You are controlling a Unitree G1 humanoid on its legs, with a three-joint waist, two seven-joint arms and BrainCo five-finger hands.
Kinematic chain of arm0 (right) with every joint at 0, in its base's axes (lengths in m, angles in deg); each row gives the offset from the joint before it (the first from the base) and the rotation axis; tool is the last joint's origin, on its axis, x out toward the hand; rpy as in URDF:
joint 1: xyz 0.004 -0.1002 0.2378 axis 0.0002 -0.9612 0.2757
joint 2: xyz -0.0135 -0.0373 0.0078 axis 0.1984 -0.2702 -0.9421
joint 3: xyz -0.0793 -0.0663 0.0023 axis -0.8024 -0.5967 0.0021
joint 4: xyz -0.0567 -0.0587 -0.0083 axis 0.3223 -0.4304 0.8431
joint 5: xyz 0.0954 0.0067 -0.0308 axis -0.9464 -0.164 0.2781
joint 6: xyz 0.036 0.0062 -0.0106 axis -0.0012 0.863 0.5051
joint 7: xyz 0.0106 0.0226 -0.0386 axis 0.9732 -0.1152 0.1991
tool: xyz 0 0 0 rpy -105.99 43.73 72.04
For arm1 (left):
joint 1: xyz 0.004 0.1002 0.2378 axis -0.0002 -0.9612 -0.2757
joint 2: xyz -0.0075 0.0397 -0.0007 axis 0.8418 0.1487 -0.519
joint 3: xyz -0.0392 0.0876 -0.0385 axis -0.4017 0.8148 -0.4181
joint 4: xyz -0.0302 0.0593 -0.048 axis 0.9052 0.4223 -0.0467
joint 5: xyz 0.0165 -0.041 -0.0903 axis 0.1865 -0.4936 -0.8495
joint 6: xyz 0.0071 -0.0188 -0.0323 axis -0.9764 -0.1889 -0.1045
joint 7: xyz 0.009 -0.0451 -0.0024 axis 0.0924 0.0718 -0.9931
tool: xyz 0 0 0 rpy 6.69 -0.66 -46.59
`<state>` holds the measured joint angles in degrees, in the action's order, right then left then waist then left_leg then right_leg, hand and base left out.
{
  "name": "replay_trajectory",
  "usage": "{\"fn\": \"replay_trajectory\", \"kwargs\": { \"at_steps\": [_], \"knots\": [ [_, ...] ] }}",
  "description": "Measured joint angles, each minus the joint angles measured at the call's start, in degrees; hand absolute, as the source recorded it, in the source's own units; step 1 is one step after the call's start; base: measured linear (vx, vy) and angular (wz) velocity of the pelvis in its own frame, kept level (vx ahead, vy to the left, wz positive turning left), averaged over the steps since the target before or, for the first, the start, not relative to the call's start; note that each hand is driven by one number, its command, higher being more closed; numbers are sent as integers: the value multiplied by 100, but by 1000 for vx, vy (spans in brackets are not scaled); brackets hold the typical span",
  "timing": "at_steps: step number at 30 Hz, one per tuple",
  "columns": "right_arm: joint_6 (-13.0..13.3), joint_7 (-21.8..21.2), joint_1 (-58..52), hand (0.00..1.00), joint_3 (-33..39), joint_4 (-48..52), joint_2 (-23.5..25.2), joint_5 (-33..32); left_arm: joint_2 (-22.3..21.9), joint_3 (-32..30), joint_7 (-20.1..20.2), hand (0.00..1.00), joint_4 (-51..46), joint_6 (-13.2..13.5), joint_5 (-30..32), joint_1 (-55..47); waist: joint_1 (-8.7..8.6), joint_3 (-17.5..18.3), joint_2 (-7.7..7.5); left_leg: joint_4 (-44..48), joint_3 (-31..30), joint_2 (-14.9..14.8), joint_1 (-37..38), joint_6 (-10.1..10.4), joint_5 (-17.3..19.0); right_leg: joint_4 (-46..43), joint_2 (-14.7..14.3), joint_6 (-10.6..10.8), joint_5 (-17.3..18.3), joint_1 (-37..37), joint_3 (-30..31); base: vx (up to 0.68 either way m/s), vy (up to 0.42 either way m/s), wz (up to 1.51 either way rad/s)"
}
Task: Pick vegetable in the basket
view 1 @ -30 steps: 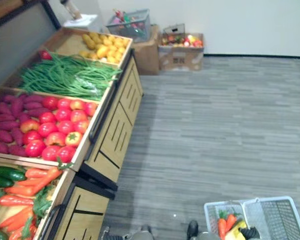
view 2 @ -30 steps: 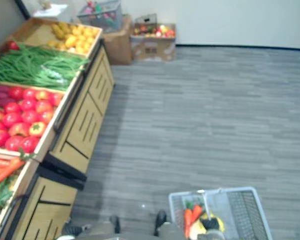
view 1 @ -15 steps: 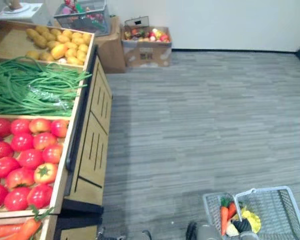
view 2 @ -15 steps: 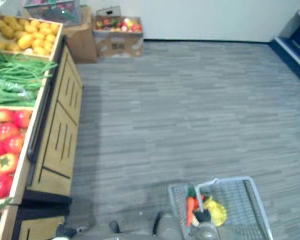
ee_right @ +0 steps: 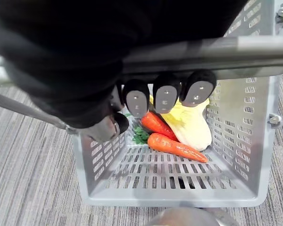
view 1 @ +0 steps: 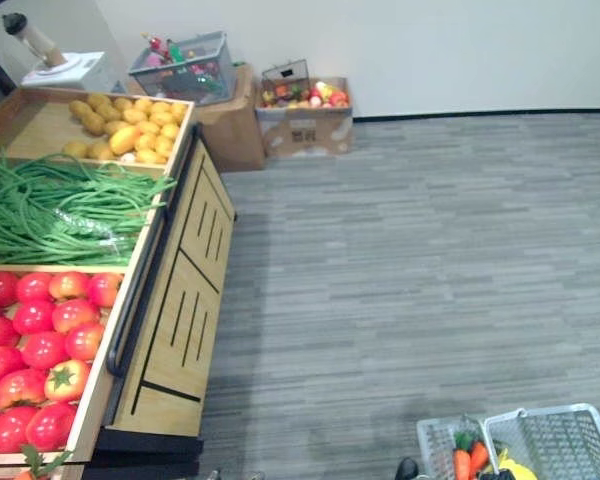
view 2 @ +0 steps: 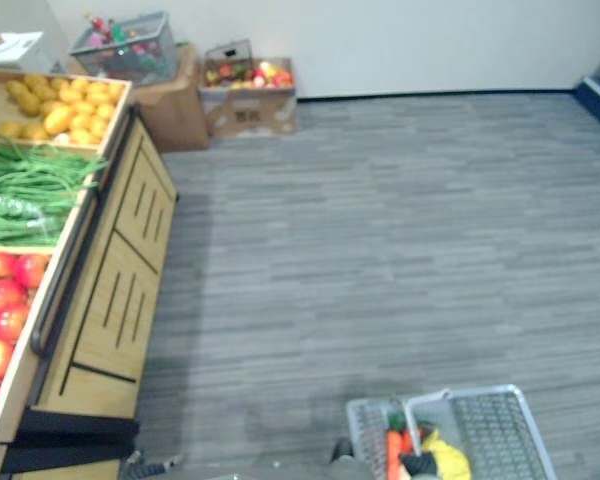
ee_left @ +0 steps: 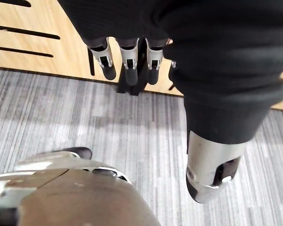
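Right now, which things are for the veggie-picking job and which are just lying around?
For the job: grey basket, handle held by the right hand; carrots and cabbage inside; tomatoes, green beans, potatoes on the stand; left hand, open and idle.
Just lying about: cardboard box of produce, mesh crate, white scale by the wall.

Grocery shop: wooden produce bins (view 1: 130, 300), tomatoes (view 1: 40, 340).
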<state>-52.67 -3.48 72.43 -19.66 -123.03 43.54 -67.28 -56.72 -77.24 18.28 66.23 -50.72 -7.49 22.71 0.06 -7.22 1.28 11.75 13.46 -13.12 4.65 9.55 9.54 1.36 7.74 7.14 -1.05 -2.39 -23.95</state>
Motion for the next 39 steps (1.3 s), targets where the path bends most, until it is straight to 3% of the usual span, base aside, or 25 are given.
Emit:
{"fn": "replay_trajectory", "kwargs": {
  "at_steps": [5,9,12,16,21,24,28,39],
  "knots": [
    [27,-41,-96,100,147,-6,71,-488,2,8,131,0,126,5,-673,-29,-9,34,-81,-2,60,243,-23,-37,-177,125,192,24,-44,-141,-68,12,44,11],
    [77,-120,-90,100,438,-168,181,-1409,40,8,164,0,387,1,-768,81,-16,115,2,-658,227,411,192,-64,-329,421,218,9,-279,-87,-54,13,66,-5],
    [98,-124,-136,100,757,-259,235,-2202,97,18,211,0,473,4,-892,96,-22,112,-68,-799,355,487,362,-65,-327,463,252,6,-365,-96,110,-31,46,-25],
    [123,-163,-264,100,1038,-390,345,-2792,176,70,324,0,618,10,-892,93,-98,155,-139,-871,355,581,460,-66,-322,467,328,66,-410,-98,225,-61,39,-14],
    [145,-217,-349,100,1196,-540,457,-4063,227,201,327,0,689,41,-964,100,-153,172,-129,-967,330,551,474,-158,-145,482,273,80,-499,-75,246,-103,12,1],
    [153,-242,-349,100,1297,-677,480,-4496,236,217,334,0,800,122,-1221,117,-151,186,-116,-977,315,463,456,-209,124,516,185,81,-579,-25,257,-108,13,0],
    [170,-262,-400,100,1235,-680,581,-4460,338,331,412,0,909,123,-1322,107,-157,281,-208,-961,342,515,453,-220,143,519,225,86,-623,20,349,-80,8,-11],
    [242,-339,-394,100,964,-690,439,-4017,345,678,486,0,1083,122,-1294,199,-160,394,-26,-967,311,527,421,-220,141,517,212,102,-644,96,370,7,-1,-1]
  ]
}}
